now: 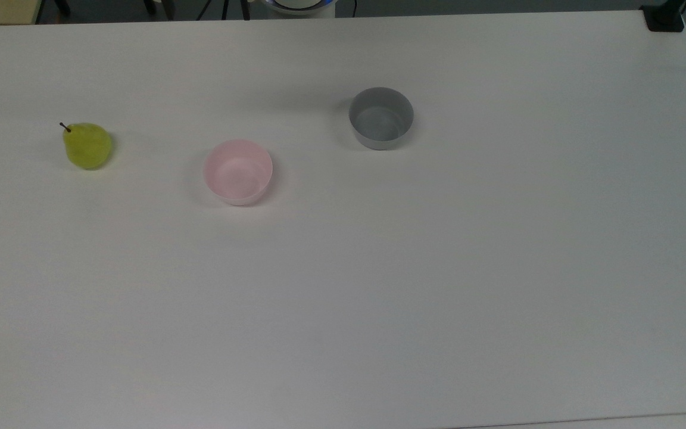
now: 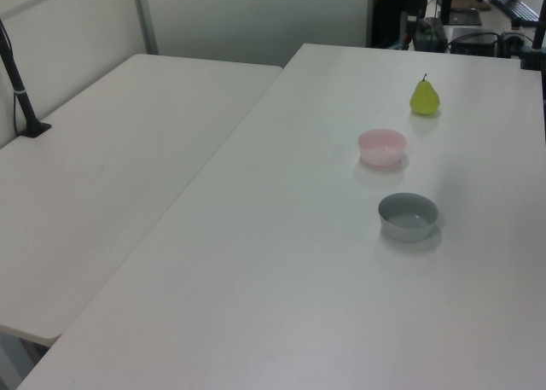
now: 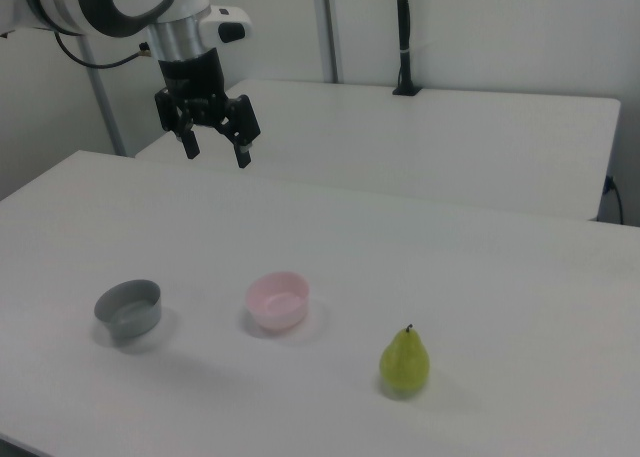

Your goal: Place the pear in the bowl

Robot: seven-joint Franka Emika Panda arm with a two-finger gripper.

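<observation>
Bowls sit empty on the white tabletop (image 1: 379, 286): the pink bowl (image 1: 237, 171) holds nothing, and neither does the grey bowl (image 1: 380, 117) nearby. Standing upright and apart from both, the pear (image 1: 87, 145) rests on the tabletop toward the top view's left edge, with the pink bowl between it and the grey one. In the right view the claw (image 3: 214, 149) hangs high above the tabletop, fingers spread and gripping nothing.

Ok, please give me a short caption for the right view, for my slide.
Open gripper raised above a white table, where a grey bowl, a pink bowl and a pear stand in a row.
</observation>
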